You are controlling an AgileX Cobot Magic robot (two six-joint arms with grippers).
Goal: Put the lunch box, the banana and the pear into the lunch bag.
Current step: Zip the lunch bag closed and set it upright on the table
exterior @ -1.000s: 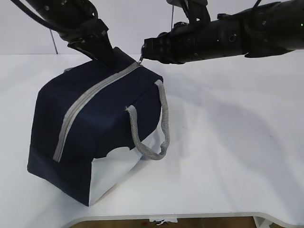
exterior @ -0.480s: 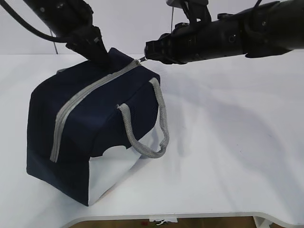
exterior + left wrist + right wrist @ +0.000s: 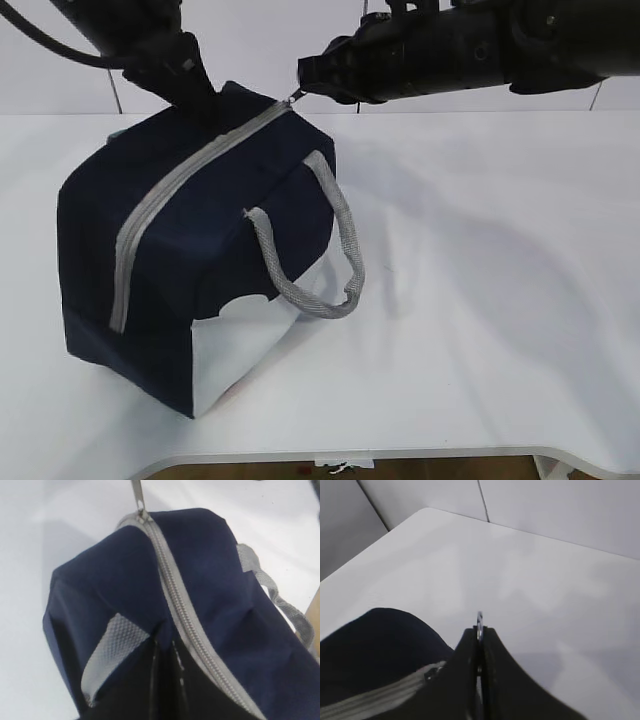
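Note:
The navy lunch bag point(image 3: 200, 250) stands tilted on the white table, its grey zipper point(image 3: 180, 180) closed along the top. My left gripper point(image 3: 203, 103) is shut on a fold of the bag's fabric at the far top end; the left wrist view shows its jaws point(image 3: 165, 652) pinched on navy cloth beside the zipper point(image 3: 172, 580). My right gripper point(image 3: 303, 84) is shut on the metal zipper pull point(image 3: 296, 96) at the bag's upper right corner, and the pull point(image 3: 479, 620) shows as a thin strip between the closed fingers. The lunch box, banana and pear are out of view.
A grey webbing handle point(image 3: 335, 250) hangs in a loop off the bag's right side over its white panel point(image 3: 245, 345). Bare white table point(image 3: 480, 300) stretches to the right, with its front edge point(image 3: 400, 455) close to the bag. A wall stands behind.
My left gripper has closed on the bag's top fabric. Both arms have moved up and back slightly, and the bag's top has shifted with them.

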